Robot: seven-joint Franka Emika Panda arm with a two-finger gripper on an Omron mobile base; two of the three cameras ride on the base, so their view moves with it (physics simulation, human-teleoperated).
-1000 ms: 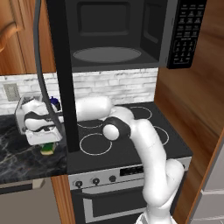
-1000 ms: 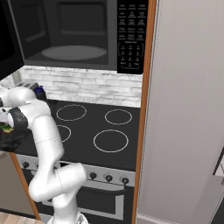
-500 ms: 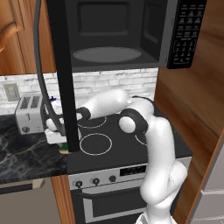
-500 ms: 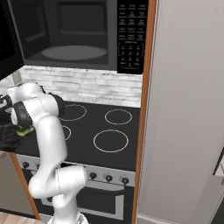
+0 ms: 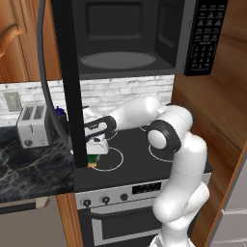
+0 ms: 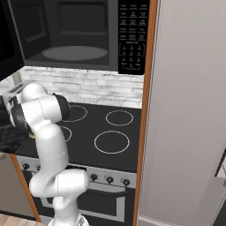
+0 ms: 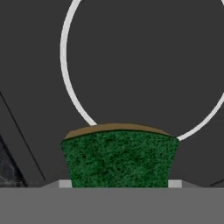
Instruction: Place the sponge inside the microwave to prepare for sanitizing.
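My gripper (image 5: 96, 148) is shut on the sponge (image 5: 92, 159), a small block with a green layer over a yellow one. It hangs low over the front left burner of the stove (image 5: 137, 161), just right of the open microwave door (image 5: 67, 96). In the hand view the sponge (image 7: 119, 159) shows its green face at the bottom, with a white burner ring (image 7: 70, 96) behind it. The black microwave (image 5: 202, 38) sits above the stove with its door swung open to the left. Its grey turntable (image 5: 118, 60) is bare. From the right, the microwave (image 6: 132, 39) shows its keypad.
A silver toaster (image 5: 33, 125) stands on the dark marble counter (image 5: 29, 171) left of the stove. The open door hangs between that counter and the gripper. A tall wood-edged panel (image 6: 185, 110) closes off the right side. The stove (image 6: 110, 141) carries nothing on its burners.
The arm has swung right from the counter by the toaster to over the stove's front left burner, carrying the sponge past the door's lower edge.
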